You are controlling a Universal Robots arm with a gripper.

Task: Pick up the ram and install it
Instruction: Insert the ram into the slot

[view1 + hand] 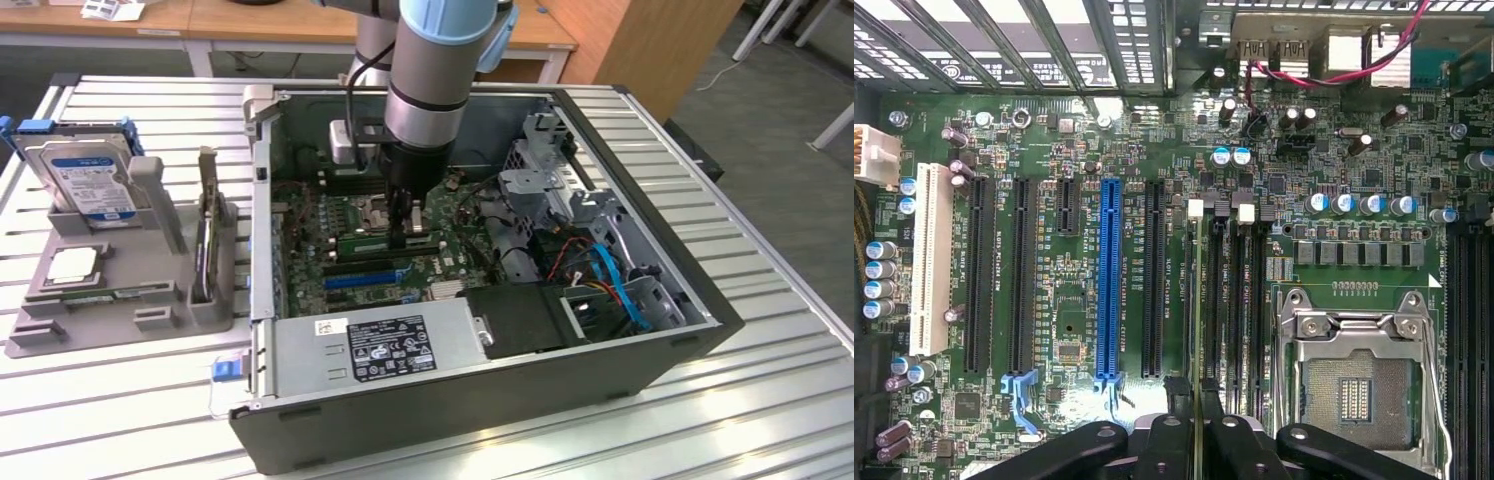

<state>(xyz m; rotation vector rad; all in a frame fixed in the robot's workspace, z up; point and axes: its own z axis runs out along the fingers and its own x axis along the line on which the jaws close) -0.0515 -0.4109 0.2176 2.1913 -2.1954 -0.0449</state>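
My gripper (410, 232) reaches down into the open computer case (601, 360), just above the green motherboard (447, 268). In the wrist view its black fingers (1176, 430) are shut on the ram (1197, 300), which appears edge-on as a thin green strip. The ram stands upright over a long memory slot, its far end at the slot's white latch (1196, 208). Two more black memory slots (1236, 300) lie beside it. I cannot tell whether the ram is seated in the slot.
The open silver CPU socket (1359, 390) is beside the memory slots, with a blue expansion slot (1109, 280) on the other side. A power supply (387, 345), drive cage (561, 180) and cables crowd the case. A grey tray (94, 320) at the exterior view's left holds a hard drive (87, 180).
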